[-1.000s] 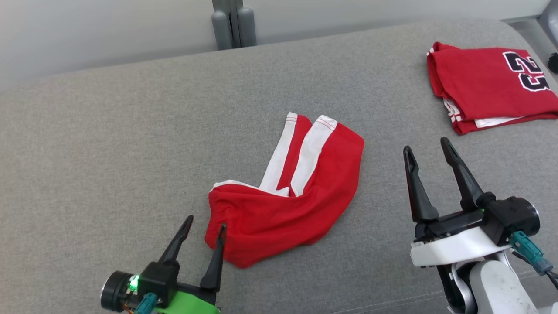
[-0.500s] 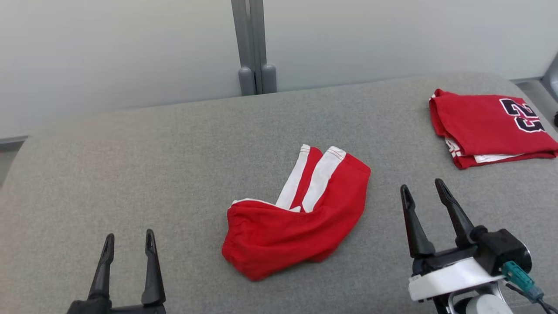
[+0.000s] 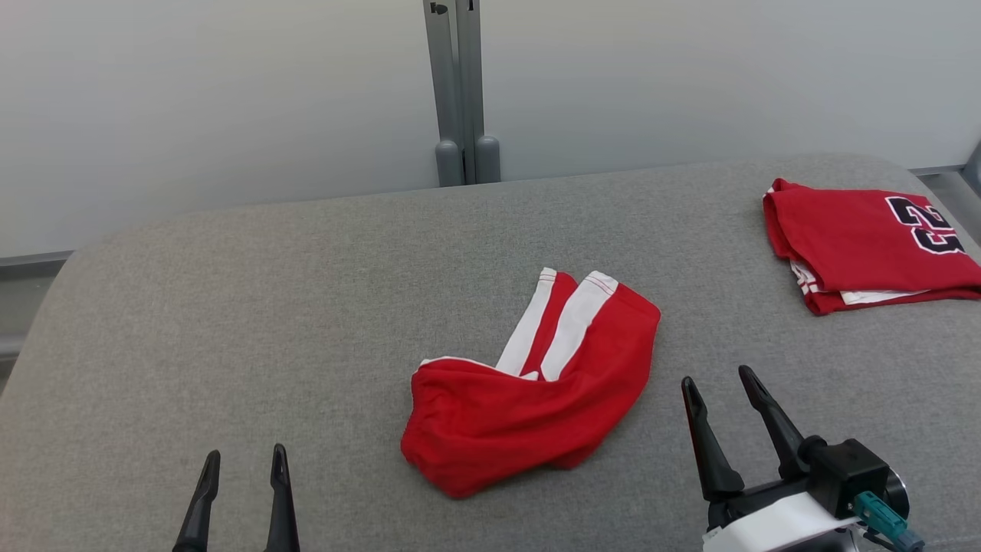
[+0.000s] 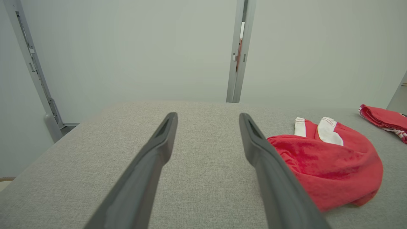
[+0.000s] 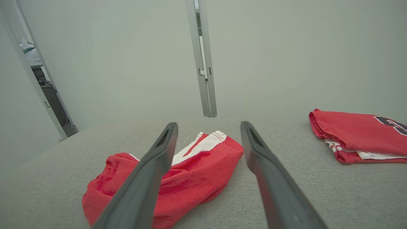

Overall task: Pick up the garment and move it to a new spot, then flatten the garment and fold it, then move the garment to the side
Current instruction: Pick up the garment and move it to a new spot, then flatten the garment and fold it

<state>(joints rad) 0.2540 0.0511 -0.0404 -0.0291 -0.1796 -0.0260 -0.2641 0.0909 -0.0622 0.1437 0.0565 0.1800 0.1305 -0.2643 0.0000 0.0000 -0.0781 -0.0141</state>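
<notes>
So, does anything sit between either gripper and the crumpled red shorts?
Nothing visible. Bare grey cushion separates the shorts from the left gripper and right gripper; the folded jersey lies off to the right.

The garment (image 3: 529, 414) you are working with is soft red cloth, matt and lightly creased, with smooth white cloth bands sewn along it. The cushion (image 3: 268, 307) under it is covered in coarse grey woven fabric, matt, with a fine grain. The folded jersey (image 3: 851, 238) is similar matt red cloth, and its dark number looks printed. The fingers of your left gripper (image 3: 245, 452) and right gripper (image 3: 716, 376) look like dark matt plastic with smooth faces. The white shell (image 3: 774, 523) on the right one has a slight sheen. Behind, the wall panels (image 3: 191, 100) are pale, smooth and matt, and the grey post (image 3: 460, 92) looks like painted metal.
</notes>
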